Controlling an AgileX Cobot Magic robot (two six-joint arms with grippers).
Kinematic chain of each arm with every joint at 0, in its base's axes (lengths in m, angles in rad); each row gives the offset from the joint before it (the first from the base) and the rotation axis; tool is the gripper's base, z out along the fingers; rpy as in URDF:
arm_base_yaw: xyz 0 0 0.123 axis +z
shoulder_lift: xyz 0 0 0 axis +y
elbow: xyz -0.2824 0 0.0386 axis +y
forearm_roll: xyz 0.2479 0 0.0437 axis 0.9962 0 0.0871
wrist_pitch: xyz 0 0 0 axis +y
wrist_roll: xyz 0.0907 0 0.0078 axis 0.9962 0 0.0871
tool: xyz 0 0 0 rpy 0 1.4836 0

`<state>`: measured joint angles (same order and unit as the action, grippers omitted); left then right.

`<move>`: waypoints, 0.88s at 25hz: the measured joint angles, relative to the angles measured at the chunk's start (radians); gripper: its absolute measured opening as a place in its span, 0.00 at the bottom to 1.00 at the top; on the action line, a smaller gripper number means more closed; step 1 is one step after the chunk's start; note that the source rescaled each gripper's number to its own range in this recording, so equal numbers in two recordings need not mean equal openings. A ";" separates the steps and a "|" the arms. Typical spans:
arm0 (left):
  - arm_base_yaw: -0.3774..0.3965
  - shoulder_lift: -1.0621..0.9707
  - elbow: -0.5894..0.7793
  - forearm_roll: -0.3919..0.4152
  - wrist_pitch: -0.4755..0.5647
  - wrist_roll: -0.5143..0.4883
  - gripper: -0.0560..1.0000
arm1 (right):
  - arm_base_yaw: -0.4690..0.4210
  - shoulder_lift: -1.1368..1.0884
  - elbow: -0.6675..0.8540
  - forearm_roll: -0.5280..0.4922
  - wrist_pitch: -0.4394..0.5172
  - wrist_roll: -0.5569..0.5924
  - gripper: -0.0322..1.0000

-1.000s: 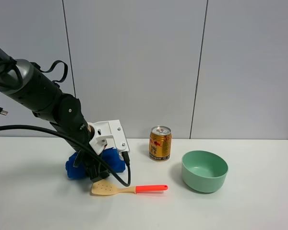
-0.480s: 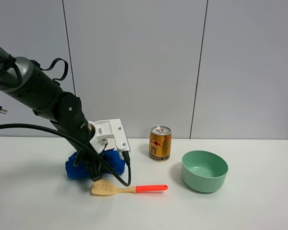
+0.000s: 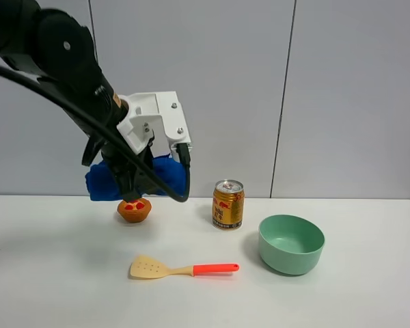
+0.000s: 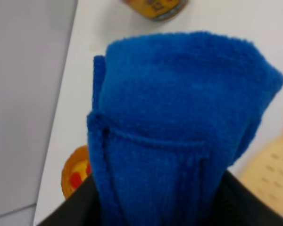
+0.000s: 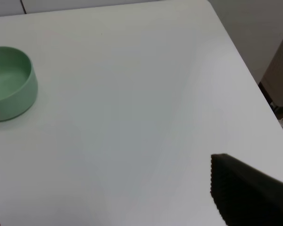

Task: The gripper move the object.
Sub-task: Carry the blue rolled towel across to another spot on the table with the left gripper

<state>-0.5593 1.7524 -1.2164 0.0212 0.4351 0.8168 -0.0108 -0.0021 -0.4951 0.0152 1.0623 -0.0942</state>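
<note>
Cloth: blue, rolled, one item. Held in my left gripper, jaws clenched across its middle, with an end bulging out past the jaws on each side. It hangs in the air, clear of the counter, over the back-left part near the back edge. In the left wrist view it fills most of the picture, and my black jaws show only at its base.

Bracket: white, on my left wrist, above the cloth.

Orange item: small, round, red spots on top. On the counter by the back edge, below the cloth and not touching it.

Can: gold, upright, by the back edge near the middle.

Bowl: green, right of the middle, near the can.

Spatula: beige blade, orange-red handle. Lies flat toward the front edge, left of the middle.

Right gripper: jaws released and spread wide, nothing between them. One black pad shows over bare counter near a corner, well apart from the bowl.
</note>
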 joint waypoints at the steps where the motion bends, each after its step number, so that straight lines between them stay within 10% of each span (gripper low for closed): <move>1: -0.008 -0.017 0.000 0.000 0.033 0.000 0.05 | 0.000 0.000 0.000 0.000 0.000 0.000 1.00; 10: -0.109 -0.086 0.000 -0.021 0.213 -0.024 0.05 | 0.000 0.000 0.000 0.000 0.000 0.000 1.00; 22: -0.267 0.014 0.000 -0.030 0.126 -0.132 0.05 | 0.000 0.000 0.000 0.000 0.000 0.000 1.00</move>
<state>-0.8259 1.7665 -1.2164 -0.0085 0.5609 0.6843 -0.0108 -0.0021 -0.4951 0.0152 1.0623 -0.0942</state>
